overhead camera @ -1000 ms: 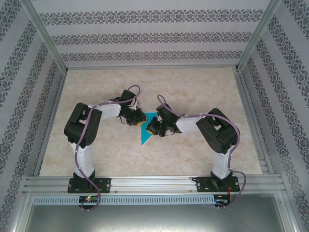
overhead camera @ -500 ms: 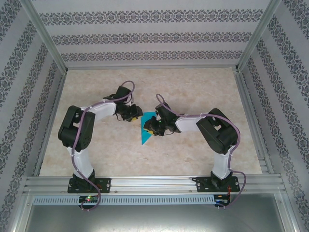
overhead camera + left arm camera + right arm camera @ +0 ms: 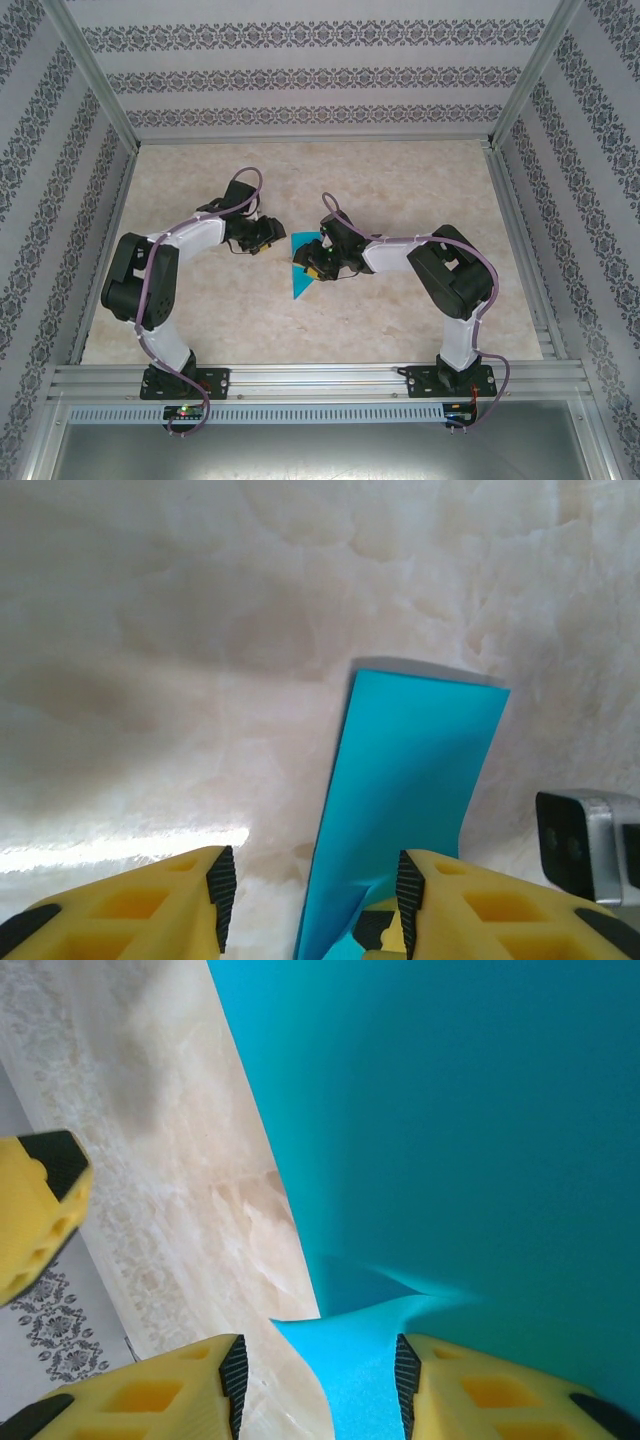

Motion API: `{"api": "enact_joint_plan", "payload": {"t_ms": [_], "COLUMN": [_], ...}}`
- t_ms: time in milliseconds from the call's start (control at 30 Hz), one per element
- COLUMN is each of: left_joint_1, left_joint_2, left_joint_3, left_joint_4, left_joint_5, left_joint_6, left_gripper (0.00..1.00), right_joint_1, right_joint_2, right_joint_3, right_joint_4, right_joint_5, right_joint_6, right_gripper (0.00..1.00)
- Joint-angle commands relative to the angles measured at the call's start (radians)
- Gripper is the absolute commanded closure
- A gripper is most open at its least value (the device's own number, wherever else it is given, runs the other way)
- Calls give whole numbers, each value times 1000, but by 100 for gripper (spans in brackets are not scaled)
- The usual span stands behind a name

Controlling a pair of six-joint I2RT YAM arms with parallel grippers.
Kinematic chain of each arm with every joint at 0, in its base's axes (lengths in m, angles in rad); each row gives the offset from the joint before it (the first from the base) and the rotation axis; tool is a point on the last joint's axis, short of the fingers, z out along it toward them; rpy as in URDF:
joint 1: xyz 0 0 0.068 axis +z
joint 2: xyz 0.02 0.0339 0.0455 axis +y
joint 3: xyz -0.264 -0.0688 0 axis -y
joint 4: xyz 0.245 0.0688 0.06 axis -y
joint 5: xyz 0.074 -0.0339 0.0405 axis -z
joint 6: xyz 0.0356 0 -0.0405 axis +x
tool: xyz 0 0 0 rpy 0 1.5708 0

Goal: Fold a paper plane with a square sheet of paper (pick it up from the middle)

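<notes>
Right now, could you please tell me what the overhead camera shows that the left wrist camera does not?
Overhead: the left arm and right arm whole, the right gripper over the right side of the blue paper, the paper's pointed near tip, and the patterned walls.
Left wrist: up close, the paper's straight-cut far end and what looks like a small raised fold beside one yellow finger.
Shared: the blue paper lying on the marble table, and the left gripper, open and holding nothing.

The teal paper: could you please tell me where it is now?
Top view: the teal paper lies mid-table, right of the left gripper, partly under the right gripper.
</notes>
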Motion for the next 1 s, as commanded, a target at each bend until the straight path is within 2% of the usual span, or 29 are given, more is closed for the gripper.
{"api": "enact_joint_plan", "payload": {"t_ms": [0,100,333,400,733,967], "left_joint_1": [0,-7,-55,-75,-131,-138], "left_joint_2": [-41,-56,-78,-71,32,90], "left_joint_3": [-36,-61,-126,-135,-91,-67], "left_joint_4": [-1,9,54,65,74,76], "left_joint_5": [53,76,133,144,163,156], "left_joint_6": [-3,-11,-38,-38,-5,14], "left_gripper": [50,54,77,81,97,98], "right_joint_1": [8,8,10,11,12,12], "right_joint_2": [41,41,42,43,42,25], "right_joint_3": [-30,-30,-27,-27,-25,-28], "right_joint_4": [-120,-124,-167,-173,-171,-156], "right_joint_5": [57,57,68,69,72,70], "right_joint_6": [-15,-17,-31,-32,-35,-39], "right_gripper": [55,62,91,94,99,99]}}
